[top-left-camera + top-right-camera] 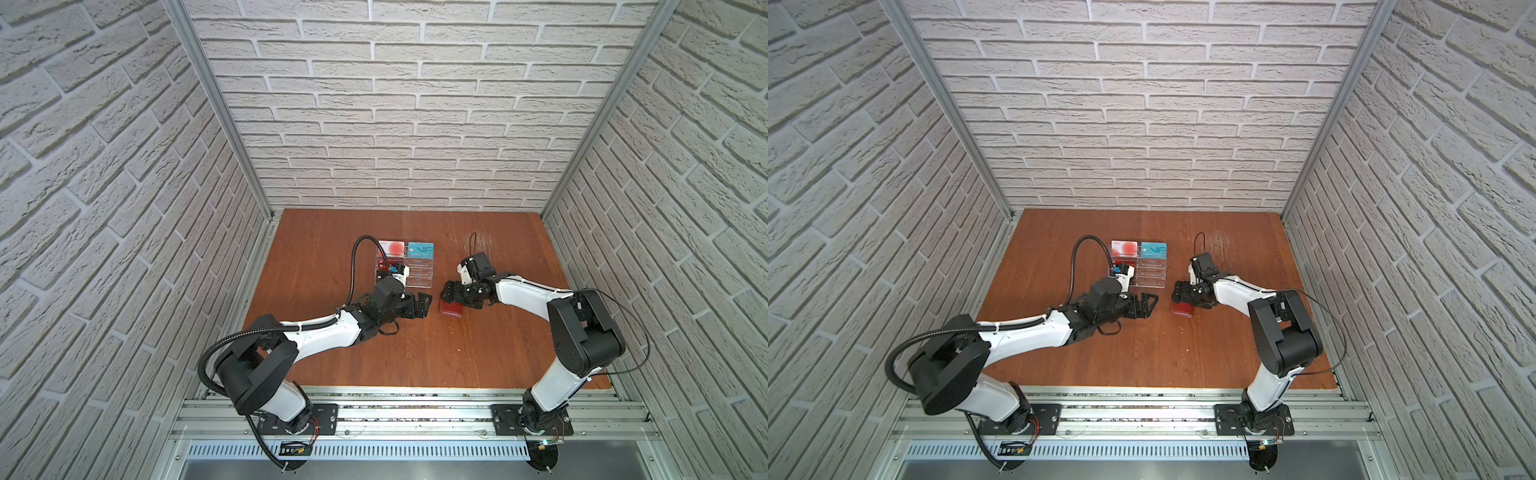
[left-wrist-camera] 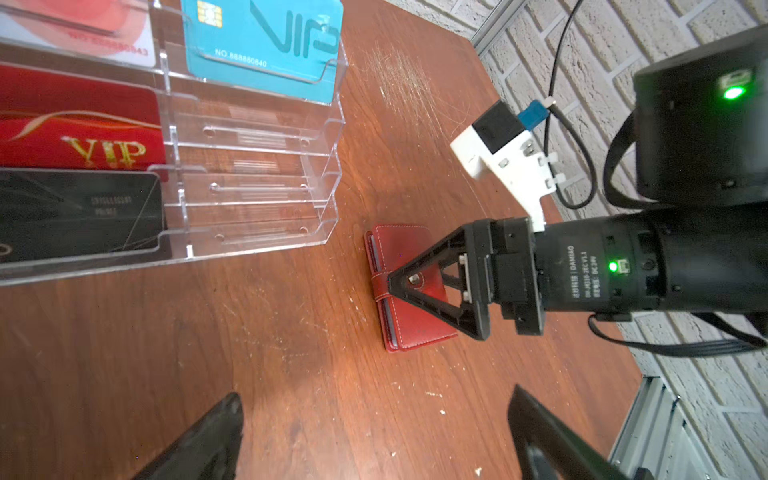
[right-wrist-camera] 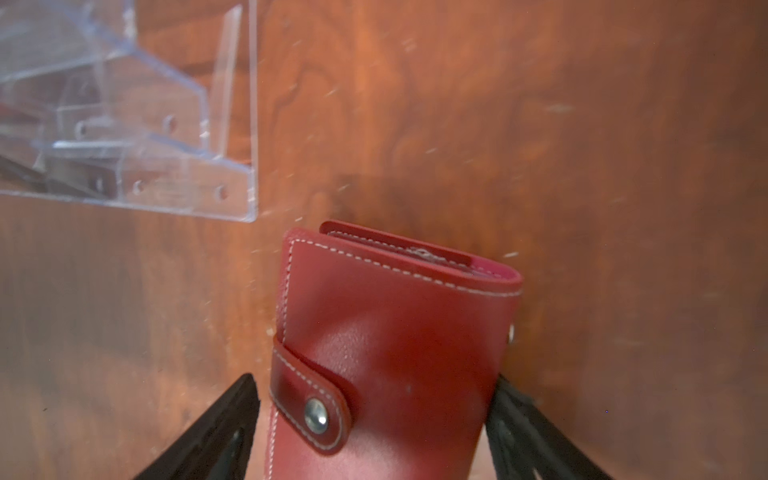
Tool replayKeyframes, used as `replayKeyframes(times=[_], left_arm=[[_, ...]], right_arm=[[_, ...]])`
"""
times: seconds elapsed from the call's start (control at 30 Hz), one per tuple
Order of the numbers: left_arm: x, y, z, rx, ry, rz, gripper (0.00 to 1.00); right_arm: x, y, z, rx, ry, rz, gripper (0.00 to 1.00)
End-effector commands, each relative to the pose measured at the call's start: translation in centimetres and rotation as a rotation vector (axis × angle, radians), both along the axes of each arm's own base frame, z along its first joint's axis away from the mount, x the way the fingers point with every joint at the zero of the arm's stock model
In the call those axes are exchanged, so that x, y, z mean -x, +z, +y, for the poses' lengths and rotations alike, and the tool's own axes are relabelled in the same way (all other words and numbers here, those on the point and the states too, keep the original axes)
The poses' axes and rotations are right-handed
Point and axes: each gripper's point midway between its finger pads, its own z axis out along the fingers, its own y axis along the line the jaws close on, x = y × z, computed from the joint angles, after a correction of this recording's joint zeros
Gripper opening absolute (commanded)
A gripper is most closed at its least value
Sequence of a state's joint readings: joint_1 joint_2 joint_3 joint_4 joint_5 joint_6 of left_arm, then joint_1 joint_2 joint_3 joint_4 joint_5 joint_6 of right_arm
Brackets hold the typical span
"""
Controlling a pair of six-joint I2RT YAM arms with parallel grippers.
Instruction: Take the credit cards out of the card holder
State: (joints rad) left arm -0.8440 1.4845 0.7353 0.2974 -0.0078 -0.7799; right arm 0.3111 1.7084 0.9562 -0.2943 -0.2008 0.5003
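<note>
Right wrist view: card holder (image 3: pixel 395 353), red with pale stitching, shut, its snap tab (image 3: pixel 316 409) fastened over the open edge. It lies flat on the wooden surface (image 3: pixel 623 166), and whatever it holds is hidden. Right fingers (image 3: pixel 224 424): set wide, astride the card holder, one tight beside its folded side, the other just beside the tab edge with a sliver of gap showing; no firm grip visible. Left wrist view: left fingers (image 2: pixel 208 440), spread wide, nothing between them, pointed toward the card holder and apart from it. Clear stand (image 2: pixel 257 195): tiered, near the card holder but not touching it. It carries a teal card (image 2: pixel 266 37) on the top tier, with a red card (image 2: pixel 83 124) with gold lettering and a black card (image 2: pixel 79 216) lower down. Both top views: card holder (image 1: pixel 452 308) between the two arms' fingertips, right of the stand's near corner.
</note>
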Motion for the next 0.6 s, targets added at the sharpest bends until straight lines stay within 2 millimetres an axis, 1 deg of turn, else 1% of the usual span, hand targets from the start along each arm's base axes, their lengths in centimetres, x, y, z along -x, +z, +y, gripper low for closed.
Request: replayKeyframes(times=[0.0,0.17,0.27,0.4,0.57], left_arm=[[-0.2,1.4,1.1,0.035,0.044,-0.036,0.98],[0.2,1.3,2.3,0.041,0.071,-0.032,0.98],[0.5,1.1,2.7,0.041,0.079,-0.029,0.98],[0.6,0.9,2.8,0.045,0.080,-0.022,0.98],[0.2,0.6,2.5,0.083,0.075,0.011,0.98]], right_arm=[[-0.3,0.6,2.2,-0.034,0.007,-0.034,0.83],[0.1,0.8,5.6,-0.070,0.075,-0.034,0.83],[0.4,1.4,6.3,-0.105,0.100,-0.047,0.83],[0.9,2.0,5.1,-0.092,0.107,-0.068,0.83],[1.3,2.3,3.1,-0.133,0.077,-0.069,0.83]])
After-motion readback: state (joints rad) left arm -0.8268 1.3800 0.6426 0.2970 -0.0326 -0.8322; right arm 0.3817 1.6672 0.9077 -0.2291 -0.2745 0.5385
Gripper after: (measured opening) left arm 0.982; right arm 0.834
